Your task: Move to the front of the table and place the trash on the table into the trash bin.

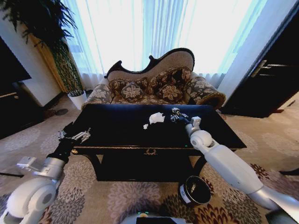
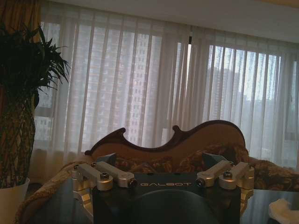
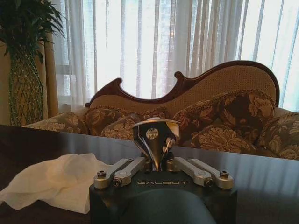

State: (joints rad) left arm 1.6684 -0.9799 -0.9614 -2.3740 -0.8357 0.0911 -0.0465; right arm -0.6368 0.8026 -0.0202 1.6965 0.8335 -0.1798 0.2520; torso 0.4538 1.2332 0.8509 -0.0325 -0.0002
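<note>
Your worktop point(image 1: 117, 126) is glossy black with gold trim along its edge. On it you have a white tissue point(image 1: 156, 117), a small white scrap point(image 1: 145, 126) and a silvery-dark wrapper point(image 1: 176, 114). The bin point(image 1: 194, 191) is black with a white mark. Behind, the sofa point(image 1: 154, 88) is floral brown and beige; the carpet point(image 1: 140, 196) shows big flower shapes.

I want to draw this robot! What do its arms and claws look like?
Its arms are smooth white tubes with round joints. The left gripper and right gripper are black blocks with silver metal links, bolts, and "GALBOT" printed in pale letters.
</note>
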